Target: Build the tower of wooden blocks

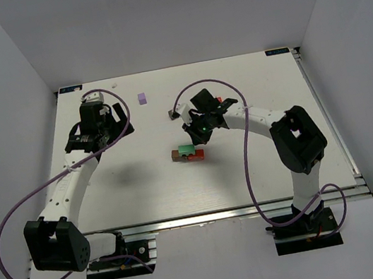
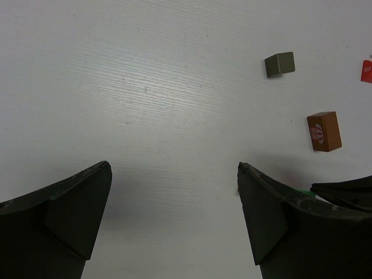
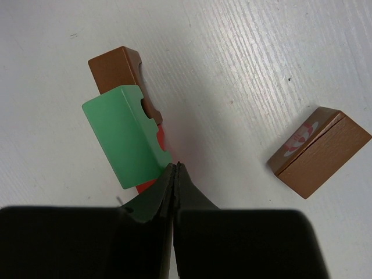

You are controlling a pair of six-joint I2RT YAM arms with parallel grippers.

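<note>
The tower [image 1: 188,153] is a green block [image 3: 123,133] lying on a brown bar [image 3: 116,65] and a red bar [image 3: 161,141]. My right gripper [image 3: 176,167] is shut and empty, its tips at the green block's near corner; in the top view it [image 1: 198,137] hovers just behind the tower. A loose brown block [image 3: 318,151] with a red-white mark lies to its right and shows in the left wrist view [image 2: 324,131]. A dark grey cube [image 1: 172,114] and a lilac cube [image 1: 142,98] lie apart. My left gripper [image 2: 174,192] is open and empty over bare table.
A small red piece [image 2: 367,71] lies past the dark grey cube [image 2: 279,64], near the right wrist [image 1: 218,100]. The white table [image 1: 145,189] has walls on three sides and a metal rail along its near edge [image 1: 206,216].
</note>
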